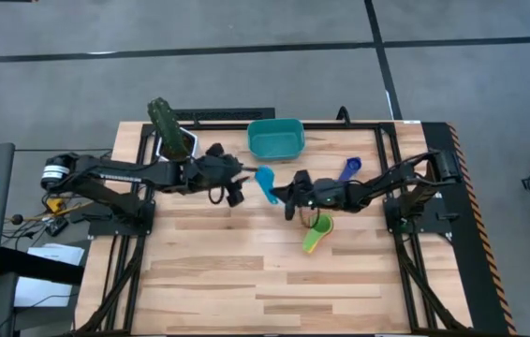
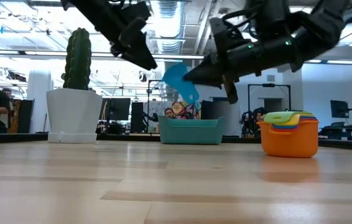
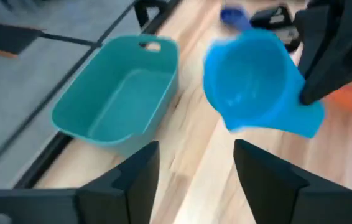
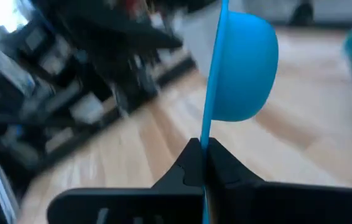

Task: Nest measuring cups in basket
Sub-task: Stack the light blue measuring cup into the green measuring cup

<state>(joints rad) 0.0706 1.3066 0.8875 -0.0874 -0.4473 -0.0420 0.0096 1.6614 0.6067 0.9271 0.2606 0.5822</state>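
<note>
A light blue measuring cup (image 1: 267, 183) hangs in the air at mid-table, between my two grippers. My right gripper (image 1: 285, 193) is shut on it and shows in the low view (image 2: 196, 76) well above the table. My left gripper (image 1: 238, 190) stands just left of the cup, open, with nothing between its fingers (image 3: 140, 169). The teal basket (image 1: 276, 138) rests on its base at the far middle of the table. A nested stack of cups (image 1: 318, 232), orange outermost in the low view (image 2: 290, 134), stands near the right arm. A dark blue cup (image 1: 349, 168) lies at the far right. My right gripper pinches the light blue cup's flat handle (image 4: 205, 134) between its two fingers (image 4: 232, 177). They come nearly level from the table's right side and lie along the handle. The cup is lifted clear, turned on edge, its bowl (image 4: 244, 68) beyond the fingertips and its mouth (image 3: 247, 81) facing my left gripper.
A cactus in a white pot (image 1: 171, 131) stands at the far left, behind the left arm. Bare wooden table (image 1: 246, 281) stretches across the near half.
</note>
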